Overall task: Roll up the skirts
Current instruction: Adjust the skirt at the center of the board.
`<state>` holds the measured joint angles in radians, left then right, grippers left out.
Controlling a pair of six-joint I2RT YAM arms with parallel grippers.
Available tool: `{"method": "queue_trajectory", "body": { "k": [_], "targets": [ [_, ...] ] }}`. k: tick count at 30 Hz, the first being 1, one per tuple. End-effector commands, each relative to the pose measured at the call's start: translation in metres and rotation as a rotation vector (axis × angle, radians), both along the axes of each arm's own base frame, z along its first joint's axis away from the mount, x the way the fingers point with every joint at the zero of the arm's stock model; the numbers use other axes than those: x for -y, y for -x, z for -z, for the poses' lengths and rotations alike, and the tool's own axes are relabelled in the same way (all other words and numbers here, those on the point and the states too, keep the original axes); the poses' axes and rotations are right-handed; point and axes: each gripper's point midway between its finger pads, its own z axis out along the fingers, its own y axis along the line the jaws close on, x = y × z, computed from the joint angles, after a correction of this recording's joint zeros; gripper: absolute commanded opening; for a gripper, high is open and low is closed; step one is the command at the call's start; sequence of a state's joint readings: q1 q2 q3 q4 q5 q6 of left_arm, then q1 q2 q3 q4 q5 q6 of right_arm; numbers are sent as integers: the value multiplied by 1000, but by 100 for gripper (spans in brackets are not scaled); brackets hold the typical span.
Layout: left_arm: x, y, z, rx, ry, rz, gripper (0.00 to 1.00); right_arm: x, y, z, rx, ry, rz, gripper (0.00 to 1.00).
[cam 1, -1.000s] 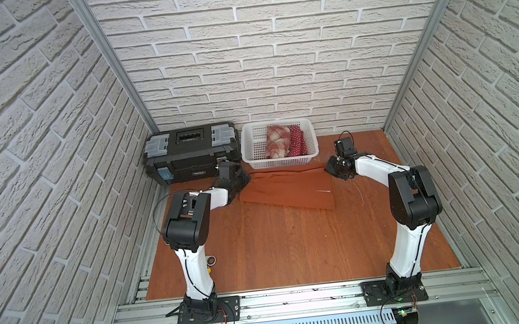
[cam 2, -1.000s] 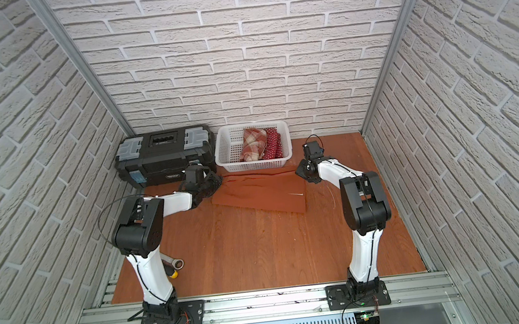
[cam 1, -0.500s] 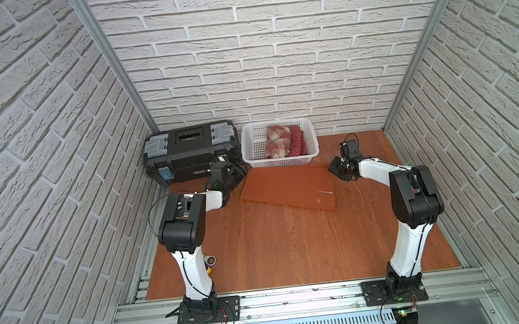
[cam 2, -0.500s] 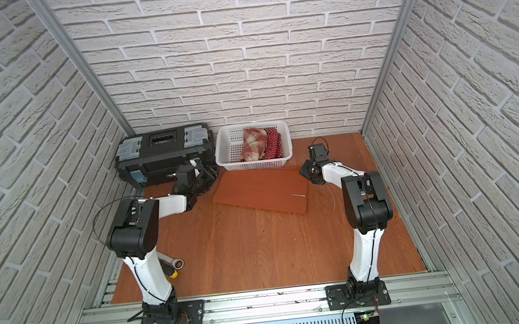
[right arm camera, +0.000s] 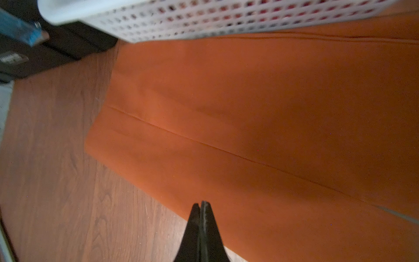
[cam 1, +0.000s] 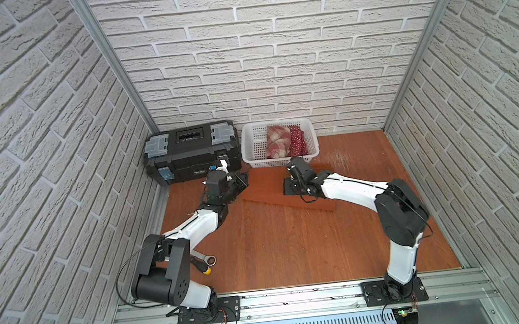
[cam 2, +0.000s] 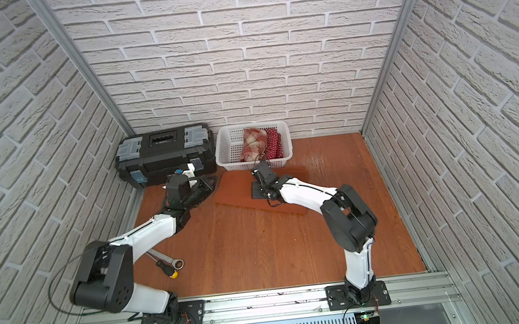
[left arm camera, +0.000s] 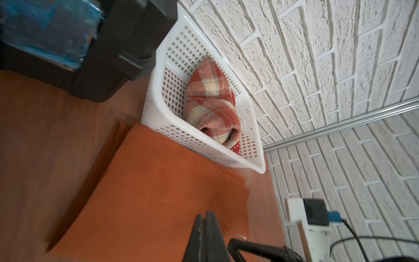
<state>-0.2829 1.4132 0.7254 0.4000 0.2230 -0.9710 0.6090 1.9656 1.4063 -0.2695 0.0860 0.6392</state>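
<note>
At the rust-orange skirt (right arm camera: pixel 249 113), left claw (left arm camera: pixel 206 217) closed on nothing, right claw (right arm camera: pixel 200 205) closed on nothing

right tool (right arm camera: pixel 200 205): moved inward over rust-orange skirt (cam 1: pixel 264 185) | far edge: flattened

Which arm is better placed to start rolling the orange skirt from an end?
Likely left: the left hand, shut, sits at the short end of the orange skirt; the right hand, also shut, hangs over the skirt's middle, away from either end.
</note>
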Motion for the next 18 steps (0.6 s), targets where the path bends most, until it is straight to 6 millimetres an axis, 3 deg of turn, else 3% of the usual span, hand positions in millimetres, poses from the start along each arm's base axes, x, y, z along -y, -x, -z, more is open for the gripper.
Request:
{"method": "queue_trajectory", "body": {
  "k": [1, 4, 8, 15, 18],
  "targets": [
    [-16, 19, 2, -16, -84, -24, 0, -15, -18, 21, 6, 80, -38, 2],
    [-22, 37, 3, -42, -114, -18, 0, -20, -28, 40, -13, 109, -32, 2],
    [-35, 63, 10, -65, -130, -45, 0, -22, -12, 67, -108, 111, -56, 2],
    [-45, 87, 20, -85, -136, -63, 0, -1, 63, 86, -242, 84, -85, 2],
    [-40, 89, 26, -97, -140, -42, 0, 9, 103, 80, -279, 60, -104, 2]
  ]
}}
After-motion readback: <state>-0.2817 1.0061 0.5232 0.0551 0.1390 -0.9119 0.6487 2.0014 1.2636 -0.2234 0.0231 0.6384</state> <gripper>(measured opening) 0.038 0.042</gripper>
